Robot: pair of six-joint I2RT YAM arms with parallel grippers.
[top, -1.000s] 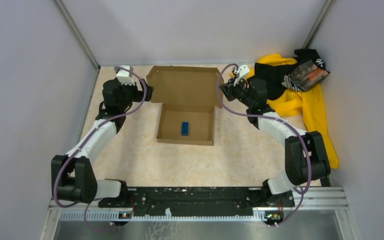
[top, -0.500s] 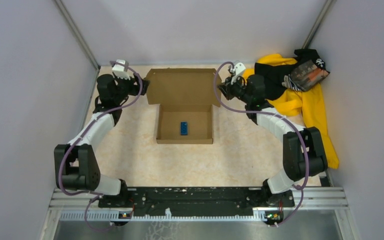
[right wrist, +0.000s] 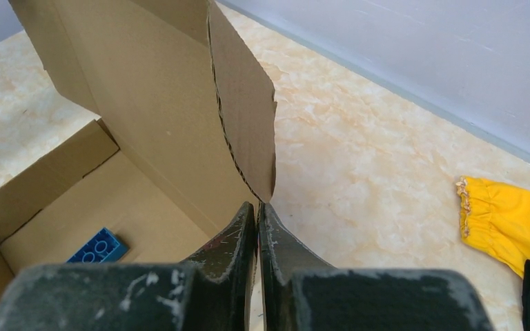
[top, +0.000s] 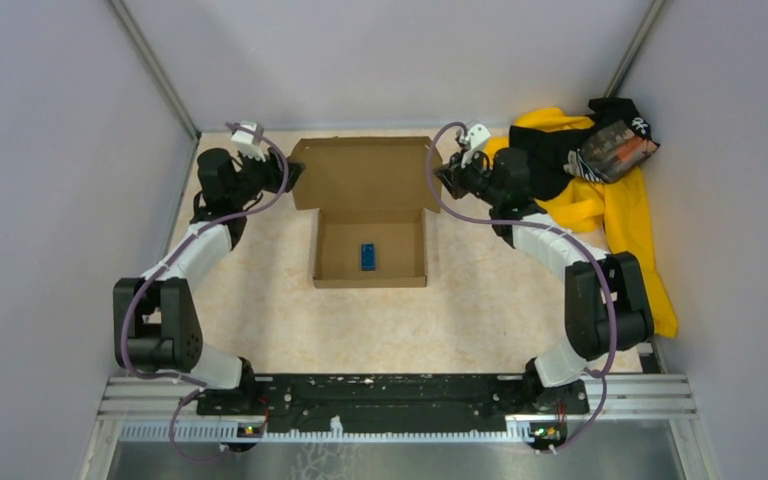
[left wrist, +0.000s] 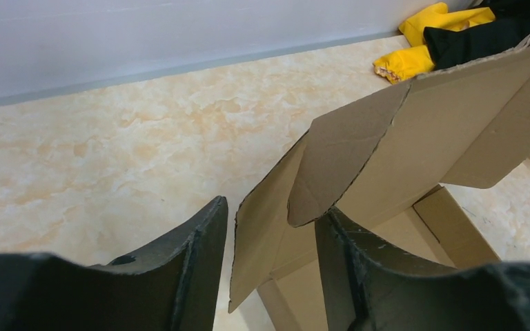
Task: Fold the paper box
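On the marbled table (top: pixel 260 300) the paper box (top: pixel 340 262) sits between my arms, tray formed, lid (top: pixel 365 175) raised at its far edge. My right gripper (right wrist: pixel 258 207) is clenched on the lower corner of the lid's right flap (right wrist: pixel 245 131). My left gripper (left wrist: pixel 270 214) straddles the left flap (left wrist: pixel 276 186), jaws apart, not gripping. I judge this the lid-closing step — next, pinch left, then swing the lid down evenly over the blue block (top: pixel 369 256).

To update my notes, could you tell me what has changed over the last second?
The left claw narrowed around the left flap of the box, not yet gripping, its arm easing back. The right claw stayed shut on the right flap; box and block barely moved.
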